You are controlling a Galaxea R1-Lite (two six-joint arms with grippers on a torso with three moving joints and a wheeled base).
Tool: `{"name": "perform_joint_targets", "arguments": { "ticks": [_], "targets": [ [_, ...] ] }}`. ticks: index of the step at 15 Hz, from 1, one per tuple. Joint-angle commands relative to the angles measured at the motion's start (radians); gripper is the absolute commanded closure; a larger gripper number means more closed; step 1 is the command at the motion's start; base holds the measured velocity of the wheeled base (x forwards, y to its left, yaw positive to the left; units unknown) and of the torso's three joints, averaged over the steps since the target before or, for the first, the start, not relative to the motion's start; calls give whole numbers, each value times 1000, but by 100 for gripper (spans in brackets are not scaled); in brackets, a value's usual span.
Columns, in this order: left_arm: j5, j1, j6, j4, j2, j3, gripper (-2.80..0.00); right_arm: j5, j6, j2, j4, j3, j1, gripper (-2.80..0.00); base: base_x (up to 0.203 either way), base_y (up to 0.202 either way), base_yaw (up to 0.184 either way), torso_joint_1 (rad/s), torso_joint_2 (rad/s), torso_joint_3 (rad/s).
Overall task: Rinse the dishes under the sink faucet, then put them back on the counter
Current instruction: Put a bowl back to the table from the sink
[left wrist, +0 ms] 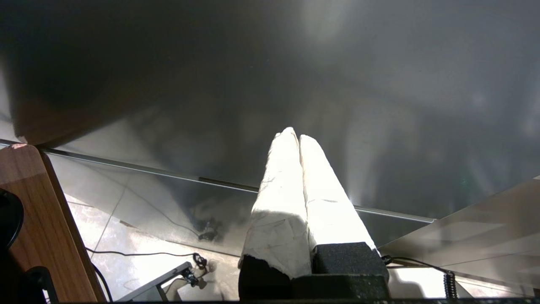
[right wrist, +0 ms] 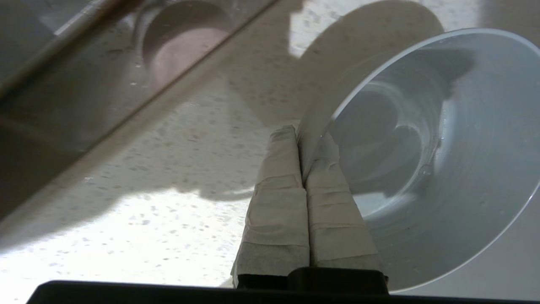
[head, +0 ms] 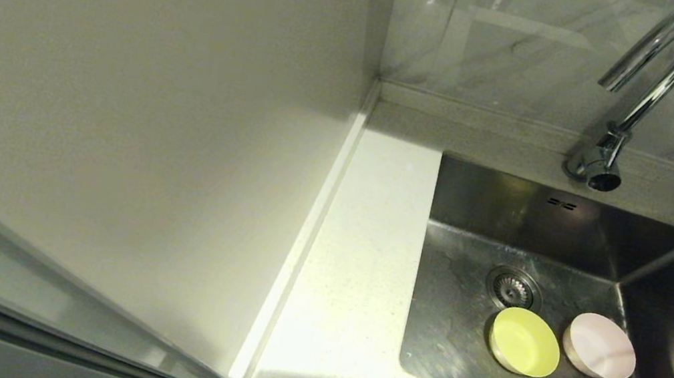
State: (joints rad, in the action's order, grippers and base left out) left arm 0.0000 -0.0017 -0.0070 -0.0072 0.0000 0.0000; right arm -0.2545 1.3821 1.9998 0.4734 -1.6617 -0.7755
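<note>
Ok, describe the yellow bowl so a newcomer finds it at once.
Look in the steel sink, on its floor just in front of the round drain. Two small bowls sit side by side; it is the yellow bowl, left of the pink bowl.

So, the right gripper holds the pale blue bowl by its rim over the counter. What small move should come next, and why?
Probably lower the pale blue bowl onto the counter and then open. The right gripper is shut on its rim, with speckled worktop beneath it and the sink off to the side. The yellow bowl and pink bowl still wait in the sink.
</note>
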Motion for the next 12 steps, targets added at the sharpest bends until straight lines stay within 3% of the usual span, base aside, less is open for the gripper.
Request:
{"name": "perform_joint_targets", "arguments": {
  "ticks": [1,12],
  "targets": [
    [0,0,-1,0,0,3,0,-3,9,-4,4,11,1,0,0,0,0,0,0,0],
    [0,0,-1,0,0,3,0,-16,15,2,-1,14,-2,0,0,0,0,0,0,0]
  ]
}}
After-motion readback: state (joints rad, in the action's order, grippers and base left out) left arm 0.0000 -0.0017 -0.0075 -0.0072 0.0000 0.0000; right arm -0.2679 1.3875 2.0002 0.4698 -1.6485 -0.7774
